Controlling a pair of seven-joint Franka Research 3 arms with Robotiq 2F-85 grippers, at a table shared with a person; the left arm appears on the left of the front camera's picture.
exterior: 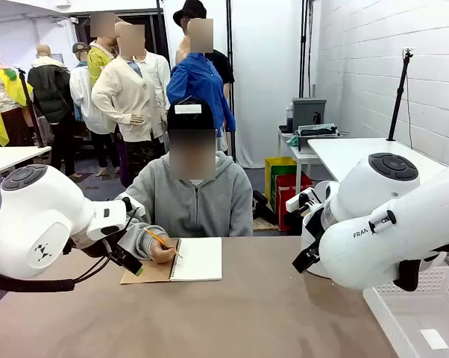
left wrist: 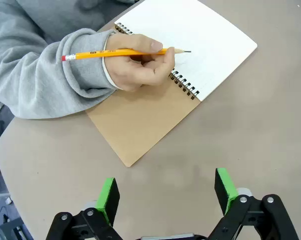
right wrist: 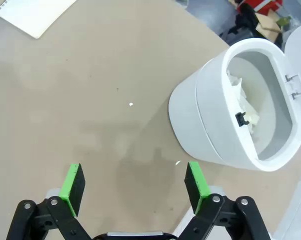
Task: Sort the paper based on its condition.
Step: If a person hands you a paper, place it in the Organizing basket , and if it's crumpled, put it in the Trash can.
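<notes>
- Hovering over bare table (left wrist: 250, 130), the left gripper (left wrist: 166, 186) has its jaws spread wide, with nothing between the green pads.
- Ahead of that gripper, a little to the left in its wrist view, lies a spiral-bound notebook (left wrist: 200, 35). It lies open, with the brown cover (left wrist: 140, 120) nearest the fingers and the white page beyond it.
- A person's hand (left wrist: 135, 67) in a grey sleeve (left wrist: 45, 75) rests across the notebook's wire binding. It holds a yellow pencil (left wrist: 115, 52) whose tip is over the white page. Hand and notebook are well clear of the left fingers.
- The right gripper (right wrist: 134, 176) is likewise wide open and empty above bare tabletop.
- Ahead and to the right of the right gripper's fingers stands a white bin (right wrist: 205, 120), near the right-hand pad but not touching it, with its lid swung back.
- Crumpled white paper (right wrist: 244, 106) lies inside the bin, against its inner wall.
- Two tiny white flecks sit on the table: one (right wrist: 131, 104) ahead of the gap between the right fingers, the other (right wrist: 177, 163) just beside the right-hand pad.
- In the front view, a white basket (exterior: 392, 317) sits below the right arm at the table's near right corner. A small flat white piece (exterior: 433, 339) lies on its floor; I cannot tell whether it is a sheet of paper.
</notes>
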